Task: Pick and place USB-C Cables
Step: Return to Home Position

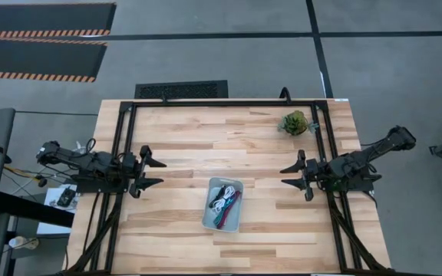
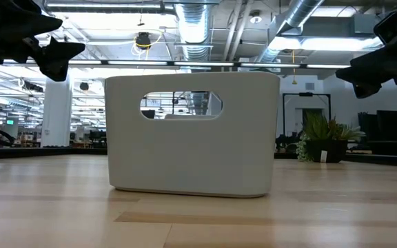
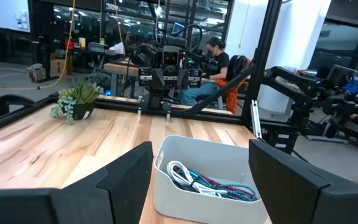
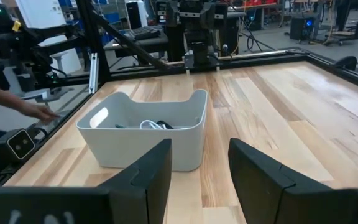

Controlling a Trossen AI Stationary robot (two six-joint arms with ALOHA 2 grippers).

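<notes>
Both arms lie low and level at opposite sides of the tabletop [image 1: 175, 138], pointing at each other. The left tool [image 1: 159, 172] and the right tool [image 1: 284, 176] are each released, fingers spread, holding nothing. Between them stands one gray bin [image 2: 191, 151], well apart from both. Four USB-C cables [image 3: 210, 183] — black, white, magenta, teal — lie tangled inside it. One potted plant [image 1: 294, 123] sits near a corner on the right arm's side.

The table [image 1: 183, 138] is pale wood in glued strips, smooth with a soft satin sheen. The gray bin [image 2: 191, 158] looks like moulded plastic, smooth and matt. Among the USB-C cables [image 3: 211, 184], the white one is smooth-jacketed and the coloured ones look braided. The frame [image 1: 206, 103] is matt black metal.
</notes>
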